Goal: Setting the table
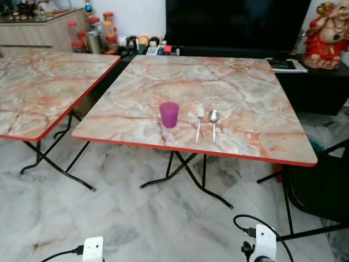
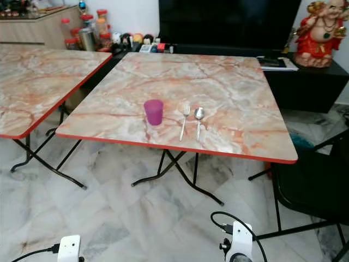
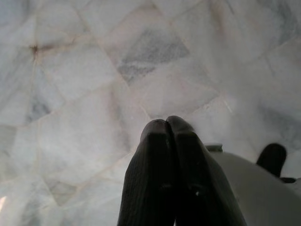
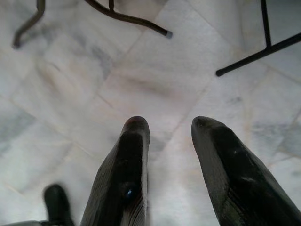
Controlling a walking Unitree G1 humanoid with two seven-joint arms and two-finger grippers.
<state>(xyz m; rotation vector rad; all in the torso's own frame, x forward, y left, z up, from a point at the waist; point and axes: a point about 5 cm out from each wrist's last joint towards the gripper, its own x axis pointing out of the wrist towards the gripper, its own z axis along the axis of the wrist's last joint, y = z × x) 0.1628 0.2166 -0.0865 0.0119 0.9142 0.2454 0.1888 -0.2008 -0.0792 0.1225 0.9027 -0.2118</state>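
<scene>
Table [image 1: 240,93]: cup [image 1: 169,114], fork [image 1: 199,124] and spoon [image 1: 214,123] laid near the front edge.
Left gripper [image 3: 167,127]: clenched, empty, over floor.
Right gripper [image 4: 170,129]: parted, empty.
Left to do: likely a plate.

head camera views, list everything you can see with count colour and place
table: 1, marbled pink top with red edge, centre
second table: 1, same pattern, to the left
cup: 1, purple, upright near the front edge of the centre table
fork: 1, silver, right of the cup
spoon: 1, silver, beside the fork on its right
jars: several, red lids, back left
television: 1, black, behind the table
figurine: 1, red and gold, back right
chair: 1, black, right
left gripper: fingers together, over floor
right gripper: fingers apart, over floor
</scene>
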